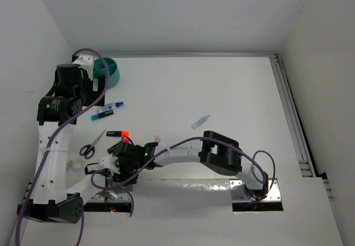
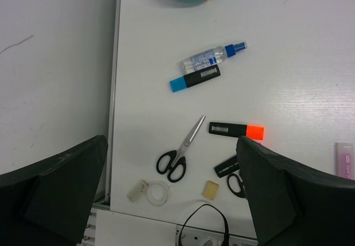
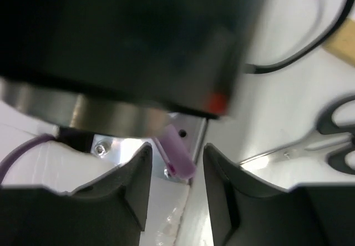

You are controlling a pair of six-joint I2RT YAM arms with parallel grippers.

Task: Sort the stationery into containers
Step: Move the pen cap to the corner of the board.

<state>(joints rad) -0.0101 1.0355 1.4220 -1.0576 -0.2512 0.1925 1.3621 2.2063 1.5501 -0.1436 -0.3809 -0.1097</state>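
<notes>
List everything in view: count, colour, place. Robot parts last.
Cup: 1, teal, far-left corner of the table.
Bottle: 1, clear with blue cap, near the cup.
Blue-black marker: 1, beside the bottle.
Orange-black marker: 1, nearer the arms.
Scissors: 2, black handles; one left of the orange-black marker, one right of the eraser.
Eraser: 1, tan, by the near edge.
Ring: 1, clear with a tan tab, left of the eraser.
Light-blue item: 1, mid-table.
Pink items: 2; one lying right of the orange-black marker, one between the right claw's fingers.
Left claw: black, open, high above the scissors.
Right claw: black, open around a pink item.
</notes>
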